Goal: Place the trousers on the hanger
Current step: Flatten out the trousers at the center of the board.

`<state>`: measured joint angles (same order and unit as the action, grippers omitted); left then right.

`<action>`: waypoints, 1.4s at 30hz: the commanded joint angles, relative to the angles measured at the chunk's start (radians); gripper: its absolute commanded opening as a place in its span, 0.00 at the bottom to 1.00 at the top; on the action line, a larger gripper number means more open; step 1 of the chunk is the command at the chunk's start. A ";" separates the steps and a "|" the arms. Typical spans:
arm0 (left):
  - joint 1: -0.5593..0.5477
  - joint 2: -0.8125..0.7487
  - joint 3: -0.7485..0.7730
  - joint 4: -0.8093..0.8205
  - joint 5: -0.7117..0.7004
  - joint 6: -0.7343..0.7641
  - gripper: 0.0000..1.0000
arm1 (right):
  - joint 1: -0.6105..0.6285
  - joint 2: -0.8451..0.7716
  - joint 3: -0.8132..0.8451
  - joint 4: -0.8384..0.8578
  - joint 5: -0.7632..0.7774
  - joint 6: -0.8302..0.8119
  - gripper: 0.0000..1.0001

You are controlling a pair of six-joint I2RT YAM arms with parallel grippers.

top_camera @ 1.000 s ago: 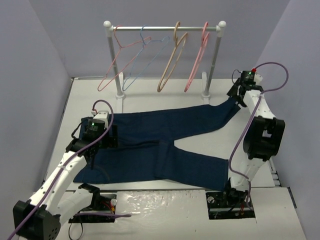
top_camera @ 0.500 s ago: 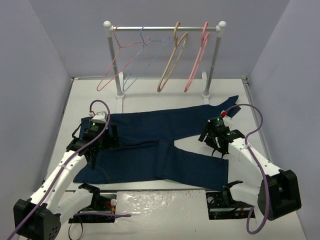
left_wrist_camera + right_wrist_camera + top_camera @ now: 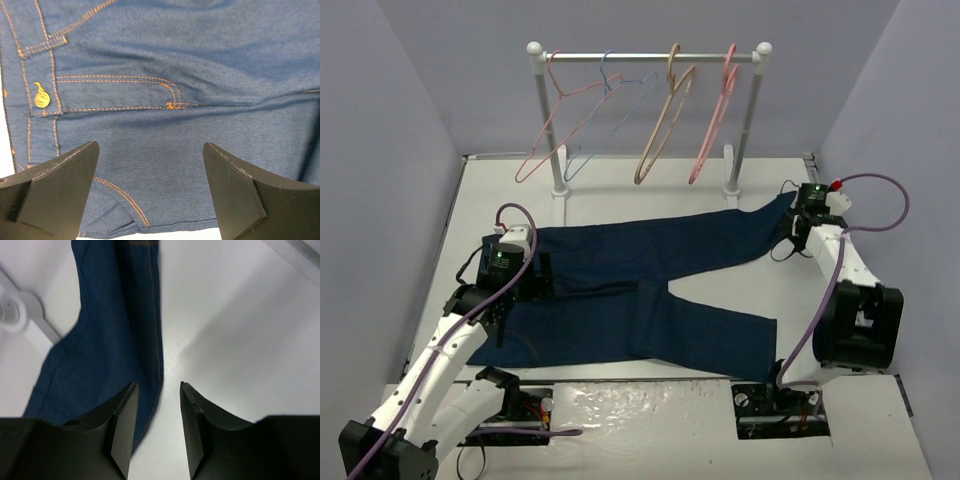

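The dark navy trousers (image 3: pixel 650 280) lie flat on the white table, waistband at the left, legs running right. The tan hanger (image 3: pixel 663 125) hangs on the rail at the back, apart from both grippers. My left gripper (image 3: pixel 505 305) is open and hovers over the waistband end; the left wrist view shows its wide-apart fingers (image 3: pixel 65 185) above the pocket stitching and brass button (image 3: pixel 42 99). My right gripper (image 3: pixel 797 222) is open at the end of the far leg; in the right wrist view (image 3: pixel 158 386) the leg's seamed edge (image 3: pixel 150 350) runs between its fingers.
A white clothes rack (image 3: pixel 645 57) stands at the back with two thin pink hangers (image 3: pixel 552 130) (image 3: pixel 713 125) and a thin light-blue hanger (image 3: pixel 603 120). The rack's foot (image 3: pixel 15 315) is close to the right gripper. Purple walls enclose the table on three sides.
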<state>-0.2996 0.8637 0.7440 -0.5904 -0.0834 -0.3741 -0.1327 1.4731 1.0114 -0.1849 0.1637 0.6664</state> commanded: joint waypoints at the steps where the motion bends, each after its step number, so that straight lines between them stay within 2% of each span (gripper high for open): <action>1: 0.004 -0.042 0.015 0.064 -0.044 0.034 0.82 | -0.027 0.142 0.115 0.128 -0.015 -0.049 0.34; 6: 0.005 -0.048 0.017 0.054 -0.083 0.052 0.82 | -0.064 0.341 0.259 0.217 -0.034 -0.096 0.18; 9: 0.004 -0.049 0.014 0.053 -0.076 0.052 0.82 | -0.078 0.412 0.323 0.253 -0.040 -0.113 0.05; 11: 0.004 -0.047 0.012 0.057 -0.075 0.052 0.82 | -0.083 0.436 0.341 0.275 -0.042 -0.108 0.01; 26: 0.005 -0.013 0.017 0.058 -0.070 0.056 0.82 | -0.119 0.623 0.354 0.359 -0.146 -0.043 0.00; 35: 0.005 -0.020 0.017 0.051 -0.082 0.054 0.82 | -0.189 0.510 0.192 0.303 0.025 0.004 0.00; 38: 0.005 -0.013 0.020 0.047 -0.082 0.052 0.82 | -0.221 0.470 0.178 0.273 0.046 -0.004 0.00; 42: 0.005 -0.014 0.021 0.046 -0.082 0.050 0.82 | -0.225 0.432 0.223 0.224 0.089 -0.096 0.00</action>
<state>-0.2996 0.8486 0.7410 -0.5720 -0.1406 -0.3302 -0.3452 1.9836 1.2023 0.1465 0.1333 0.6382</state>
